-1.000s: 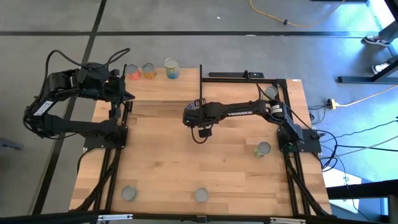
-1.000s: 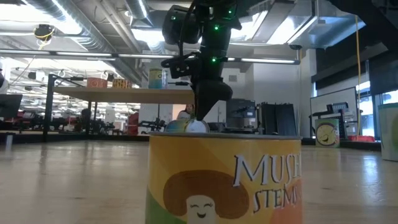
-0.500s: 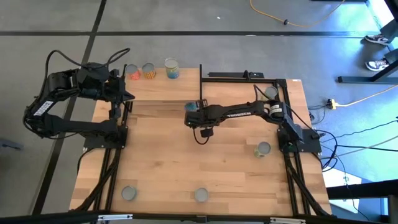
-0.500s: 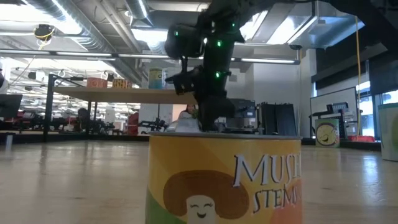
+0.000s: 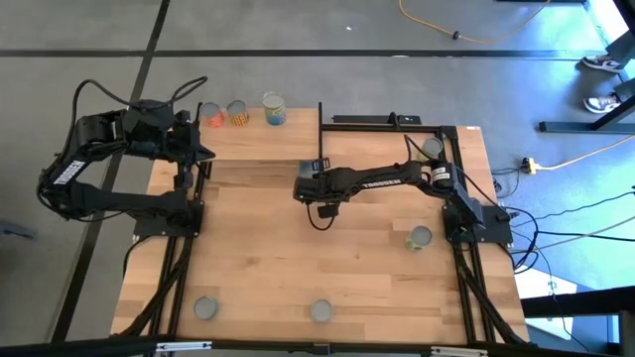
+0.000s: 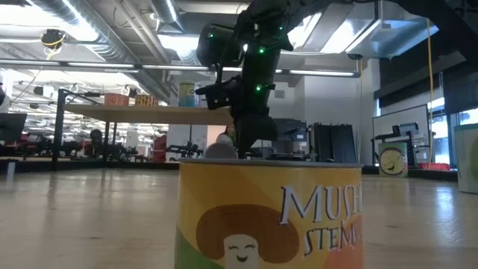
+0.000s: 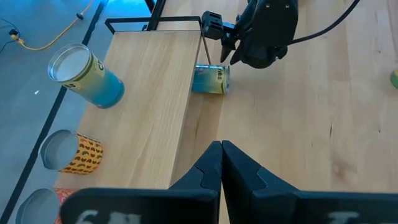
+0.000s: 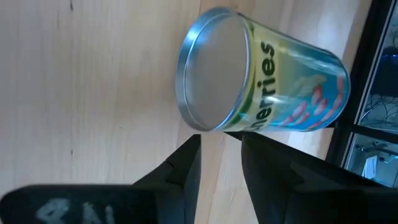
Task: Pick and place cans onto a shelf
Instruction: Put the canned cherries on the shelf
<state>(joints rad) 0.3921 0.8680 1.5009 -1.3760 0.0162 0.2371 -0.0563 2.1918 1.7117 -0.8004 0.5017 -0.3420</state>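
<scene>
The can [image 8: 261, 87] (blue-green label, silvery top) lies tipped over.

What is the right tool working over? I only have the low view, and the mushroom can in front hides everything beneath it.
Observer: A blue-labelled can on the table, beside the shelf edge.
Operator: Is it gripped?
Observer: No. The right tool is open, and the can sits just past its fingertips, not between them.
Operator: And the left arm? I can't find it.
Observer: The left tool is shut and empty, at the table's far left corner, pointing across the shelf.
</scene>
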